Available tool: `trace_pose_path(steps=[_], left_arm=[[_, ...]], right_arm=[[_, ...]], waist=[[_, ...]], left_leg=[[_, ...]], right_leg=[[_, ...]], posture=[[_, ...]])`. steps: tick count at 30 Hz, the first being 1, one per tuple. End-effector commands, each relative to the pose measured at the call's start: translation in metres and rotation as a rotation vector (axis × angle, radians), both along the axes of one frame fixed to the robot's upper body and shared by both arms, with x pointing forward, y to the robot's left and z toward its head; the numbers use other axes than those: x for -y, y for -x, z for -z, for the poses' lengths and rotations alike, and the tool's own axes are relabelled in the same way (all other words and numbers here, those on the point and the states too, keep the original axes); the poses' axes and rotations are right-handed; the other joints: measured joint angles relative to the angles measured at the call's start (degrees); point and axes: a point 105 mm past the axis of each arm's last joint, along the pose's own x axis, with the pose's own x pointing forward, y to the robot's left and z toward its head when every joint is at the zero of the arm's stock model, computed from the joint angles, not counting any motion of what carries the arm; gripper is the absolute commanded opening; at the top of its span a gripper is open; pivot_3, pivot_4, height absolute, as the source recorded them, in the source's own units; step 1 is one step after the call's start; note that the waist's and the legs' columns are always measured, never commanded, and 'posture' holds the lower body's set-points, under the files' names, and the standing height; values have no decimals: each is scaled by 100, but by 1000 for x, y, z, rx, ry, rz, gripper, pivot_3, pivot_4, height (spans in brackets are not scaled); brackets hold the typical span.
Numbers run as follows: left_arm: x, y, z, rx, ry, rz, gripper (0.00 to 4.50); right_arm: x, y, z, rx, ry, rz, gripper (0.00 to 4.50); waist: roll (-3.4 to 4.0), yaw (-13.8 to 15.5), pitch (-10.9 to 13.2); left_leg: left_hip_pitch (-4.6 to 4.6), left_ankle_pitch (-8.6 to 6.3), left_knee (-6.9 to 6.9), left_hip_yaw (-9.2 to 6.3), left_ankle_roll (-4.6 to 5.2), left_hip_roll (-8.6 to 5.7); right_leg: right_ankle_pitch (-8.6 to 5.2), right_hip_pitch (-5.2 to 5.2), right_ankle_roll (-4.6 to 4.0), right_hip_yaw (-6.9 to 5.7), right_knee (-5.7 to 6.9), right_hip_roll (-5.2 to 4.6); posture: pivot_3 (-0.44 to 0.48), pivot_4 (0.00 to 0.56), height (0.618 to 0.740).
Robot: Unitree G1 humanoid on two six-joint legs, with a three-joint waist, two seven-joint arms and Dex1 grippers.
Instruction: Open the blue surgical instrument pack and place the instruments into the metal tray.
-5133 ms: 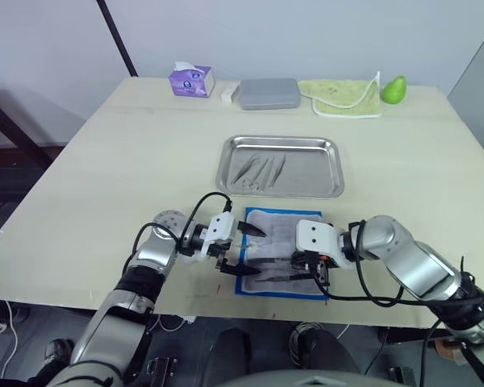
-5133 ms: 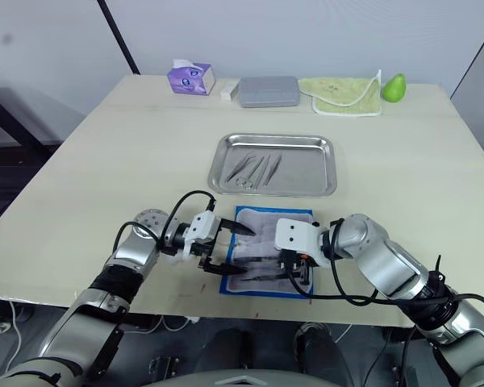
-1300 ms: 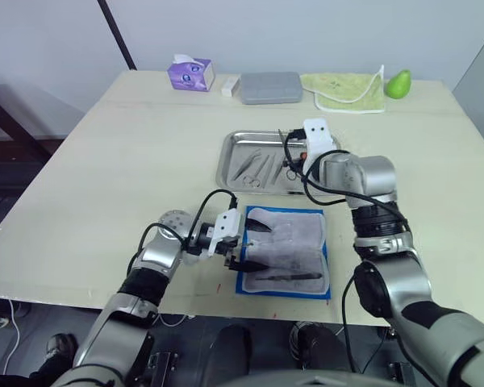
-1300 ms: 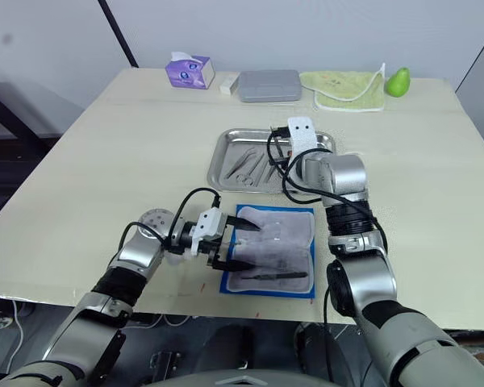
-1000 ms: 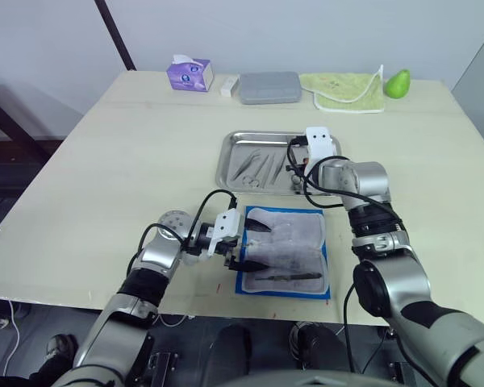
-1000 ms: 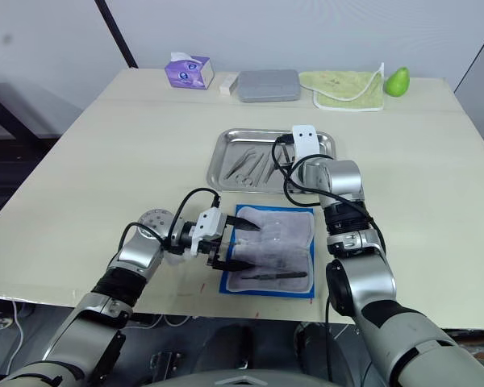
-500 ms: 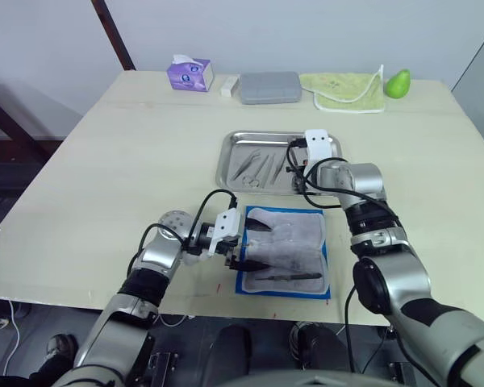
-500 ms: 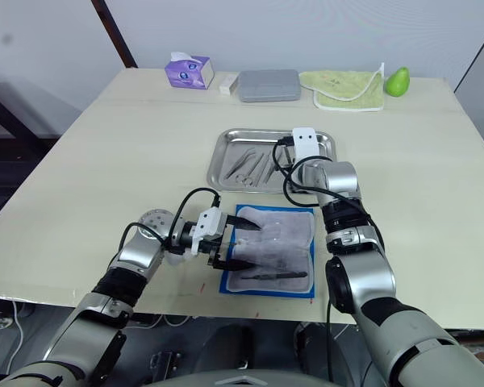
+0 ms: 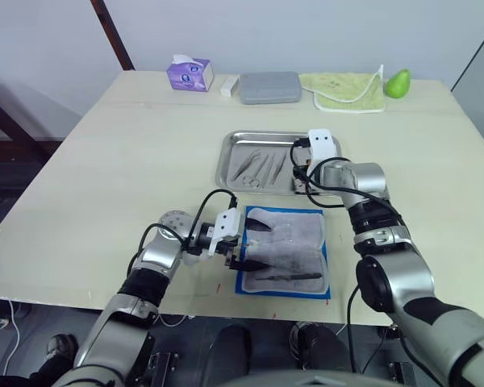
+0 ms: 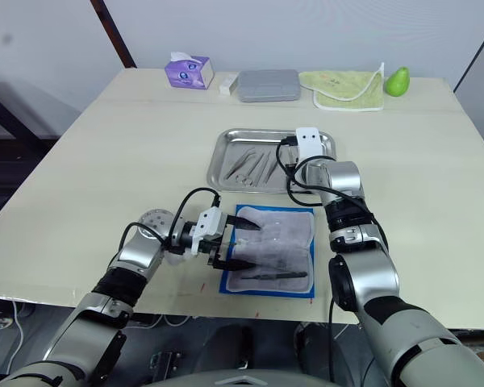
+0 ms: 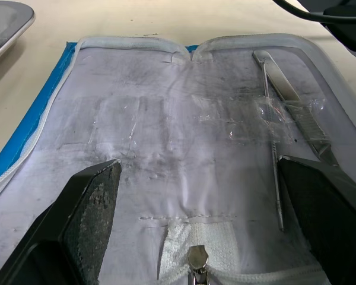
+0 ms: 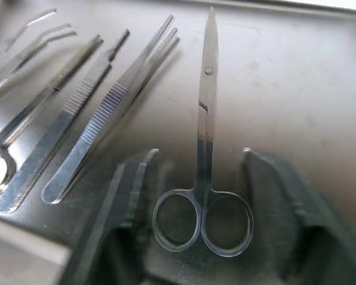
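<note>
Your flat bright-blue fabric instrument pack (image 9: 284, 251) already lies unzipped and spread flat at the table's 6 o'clock edge, white-grey padded lining up, blue border showing round it. Directly at its 12 o'clock sits the shallow shiny stainless-steel tray (image 9: 332, 187), rounded at the corners with a raised rim.

Most of the transfer looks done. On the tray floor you have a pair of slim silvery ring-handled scissors (image 12: 204, 154) lying free, and beside them serrated-grip forceps (image 12: 101, 133) and several more thin steel tools fanned toward the tray's 9 o'clock half. What is left, as far as you can see, is 2 pieces in the pack's lining: a flat ribbed steel scalpel handle and a thin steel probe (image 11: 275, 166) alongside it, both under a clear plastic retaining strip. The lining is quilted, smudged grey, with a white zipper tape and metal pull at the edge.

Your right gripper (image 12: 202, 196) hovers low over the tray, its 2 black fingers partly open either side of the scissors' rings and touching nothing. Your left gripper (image 9: 246, 244) rests at the pack's 9 o'clock edge, fingers also parted, empty, straddling the lining.
</note>
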Motion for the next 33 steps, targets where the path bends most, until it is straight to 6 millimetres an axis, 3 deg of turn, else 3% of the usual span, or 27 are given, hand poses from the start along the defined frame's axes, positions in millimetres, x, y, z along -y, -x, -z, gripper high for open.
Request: trace_pose_path(steps=[1,4,6,9,13,16,21,27,33], left_arm=[[-4,8,28,-98,-72,-36,4500],[-4,9,28,-100,-67,-36,4500],[-4,10,28,-101,-60,-33,4500],[-5,11,27,-101,-56,-33,4500],[-5,11,26,-107,-49,-33,4500],[-6,12,26,-110,-52,-23,4500],[-10,14,25,-118,-60,-3,4500],[-15,17,26,-136,-72,22,4500],[-20,18,29,-144,-89,36,4500]], right_arm=[[-7,5,-35,157,-7,-103,3055],[-15,25,-53,317,-51,-265,3055],[-27,54,-73,458,-272,-439,3055],[-19,88,-80,573,-319,-585,3055],[-2,125,-80,553,-386,-740,3055],[20,148,-77,532,-346,-825,3055],[54,180,-56,442,-146,-964,4473],[93,209,-49,345,-39,-1030,4473],[110,222,-56,318,16,-1053,4473]], waist=[[0,1,0],[-1,8,-1],[-2,7,-1],[2,4,3],[-1,-5,5],[-5,15,7],[-13,7,13],[-25,-11,21],[-30,-5,24]], left_leg=[[-1,0,-1,-2,0,0],[-3,0,-3,-5,0,0],[-4,0,-6,-7,0,0],[-4,0,-11,-10,0,-1],[0,0,-7,-6,0,-1],[0,0,-7,-9,0,-1],[3,0,-9,-10,0,-1],[5,0,-9,-9,-1,-1],[9,0,-8,-12,-1,-1]], right_leg=[[0,0,0,-1,-1,0],[0,1,0,-4,-4,0],[-2,2,1,-5,-7,0],[-4,2,5,-7,-7,2],[-3,4,5,-3,-6,2],[-4,6,5,-7,-8,2],[-7,7,5,-6,-10,4],[-16,8,21,-3,-11,6],[-17,9,24,-4,-10,9]], posture=[[0,150,740],[0,150,740],[0,150,740],[0,150,740],[0,150,740],[0,150,740],[0,150,740],[0,150,740],[0,150,740]])
